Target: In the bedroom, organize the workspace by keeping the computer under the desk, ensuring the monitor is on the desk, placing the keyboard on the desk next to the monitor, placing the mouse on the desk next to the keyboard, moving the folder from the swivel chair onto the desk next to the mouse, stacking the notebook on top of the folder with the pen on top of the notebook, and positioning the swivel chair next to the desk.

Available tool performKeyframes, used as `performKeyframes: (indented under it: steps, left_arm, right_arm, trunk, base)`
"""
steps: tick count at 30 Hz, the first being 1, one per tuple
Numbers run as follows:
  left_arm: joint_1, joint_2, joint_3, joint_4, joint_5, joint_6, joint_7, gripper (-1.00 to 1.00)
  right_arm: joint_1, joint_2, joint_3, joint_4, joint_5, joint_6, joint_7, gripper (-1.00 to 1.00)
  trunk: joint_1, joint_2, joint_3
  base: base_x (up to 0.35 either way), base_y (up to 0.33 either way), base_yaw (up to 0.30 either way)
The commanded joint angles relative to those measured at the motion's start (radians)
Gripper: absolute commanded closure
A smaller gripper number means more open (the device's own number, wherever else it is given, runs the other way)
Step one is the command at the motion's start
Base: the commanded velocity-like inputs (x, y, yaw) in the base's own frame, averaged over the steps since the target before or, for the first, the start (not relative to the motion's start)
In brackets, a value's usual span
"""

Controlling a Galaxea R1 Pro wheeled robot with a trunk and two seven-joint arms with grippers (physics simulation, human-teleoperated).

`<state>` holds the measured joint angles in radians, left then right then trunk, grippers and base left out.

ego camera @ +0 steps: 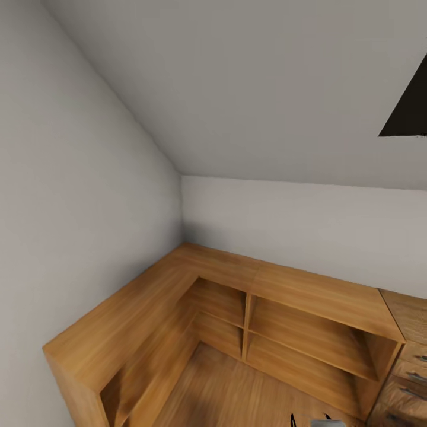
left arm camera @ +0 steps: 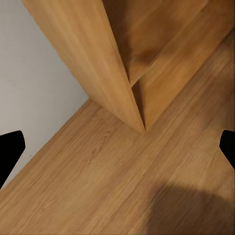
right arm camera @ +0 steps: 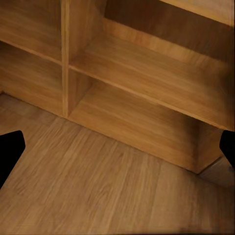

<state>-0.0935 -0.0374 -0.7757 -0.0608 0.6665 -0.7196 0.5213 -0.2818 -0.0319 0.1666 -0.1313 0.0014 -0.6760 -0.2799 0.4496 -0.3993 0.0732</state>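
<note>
I face a corner of the bedroom, where a sloped pale grey ceiling meets the upright walls. The desk, computer, monitor, keyboard, mouse, folder, notebook, pen and swivel chair are out of view. My left gripper hangs open over the bare floor by the end panel of a low wooden shelf unit, its black fingertips far apart. My right gripper is open too, with nothing between its fingertips, and looks at the shelf unit's open compartments.
An L-shaped light-wood shelf unit runs along both walls of the corner. A light-wood drawer chest with bar handles adjoins it at the right. A dark skylight corner shows at upper right. Floor lies open inside the L.
</note>
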Motion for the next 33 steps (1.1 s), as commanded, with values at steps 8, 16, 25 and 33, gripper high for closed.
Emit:
performKeyframes:
  steps: [8,16,25,33]
  left_arm:
    - [0.000,0.000,-0.009,0.000,0.001,0.000,0.009,-1.00]
    - [0.000,0.000,-0.009,0.000,0.001,0.000,0.009,-1.00]
    - [0.000,-0.001,-0.009,0.000,0.001,0.000,0.009,-1.00]
    - [0.000,0.000,-0.009,0.000,0.001,0.000,0.009,-1.00]
  right_arm:
    - [-0.001,0.000,0.008,0.001,0.000,-0.001,-0.008,-1.00]
    - [0.000,0.000,0.008,0.000,0.000,-0.001,-0.008,-1.00]
    - [-0.001,0.000,0.008,0.000,-0.001,0.000,-0.008,-1.00]
    - [0.000,0.003,0.010,0.001,-0.001,0.000,-0.008,-1.00]
  trunk:
    - [0.000,-0.001,0.008]
    - [0.000,-0.001,0.016]
    - [0.000,-0.001,0.025]
    - [0.000,-0.001,0.033]
  base:
    - [0.000,0.000,-0.227]
    - [0.000,0.000,-0.227]
    - [0.000,0.000,-0.227]
    - [0.000,0.000,-0.227]
